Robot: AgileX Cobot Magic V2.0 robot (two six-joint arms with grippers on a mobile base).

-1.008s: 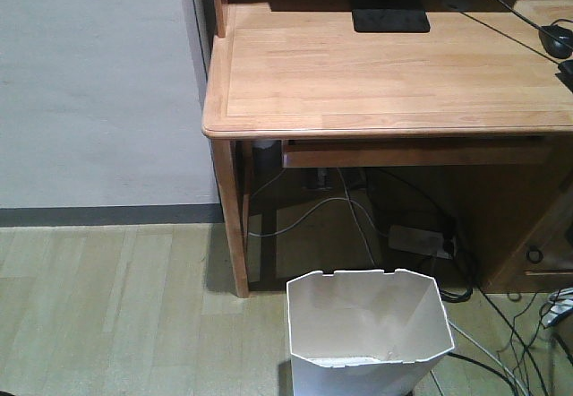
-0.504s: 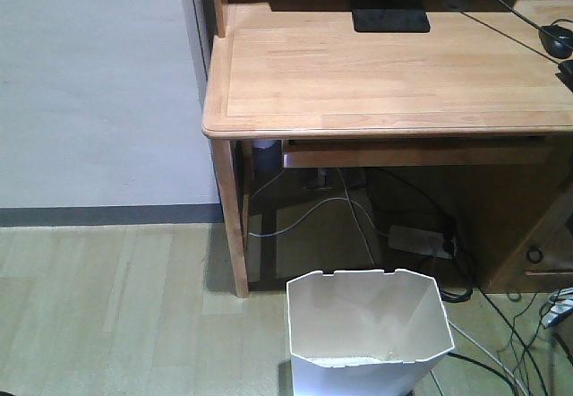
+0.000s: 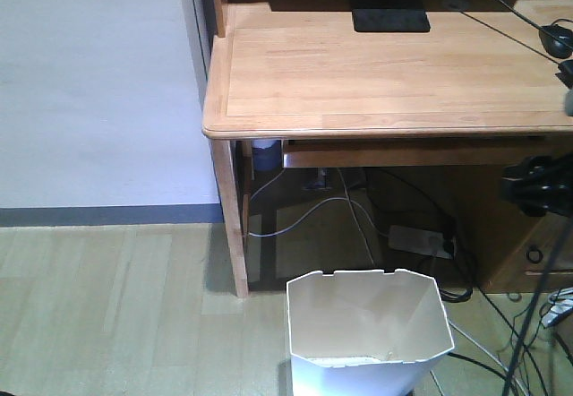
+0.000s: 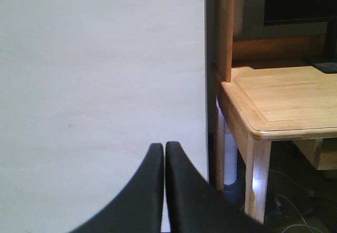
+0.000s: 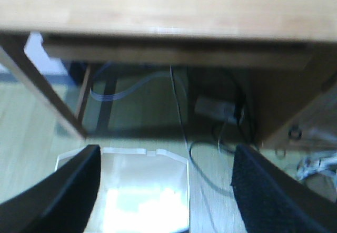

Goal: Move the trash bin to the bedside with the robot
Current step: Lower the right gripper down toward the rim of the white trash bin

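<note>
The white, tapered plastic trash bin [image 3: 369, 333] stands upright on the floor beside the corner leg of the light wooden desk [image 3: 376, 73]. Right gripper [image 5: 166, 154]: jaws spread wide and aimed at the bin, probably to grasp its rim. Left gripper [image 4: 163, 148]: jaws pressed together, empty. No bed is in view.

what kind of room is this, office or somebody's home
Most likely a home study or desk corner of a room, though it could be a small office. A light wooden desk stands against a plain wall, loose cables and a power strip lie under it, and a white trash bin stands on the wood-look floor.
</note>
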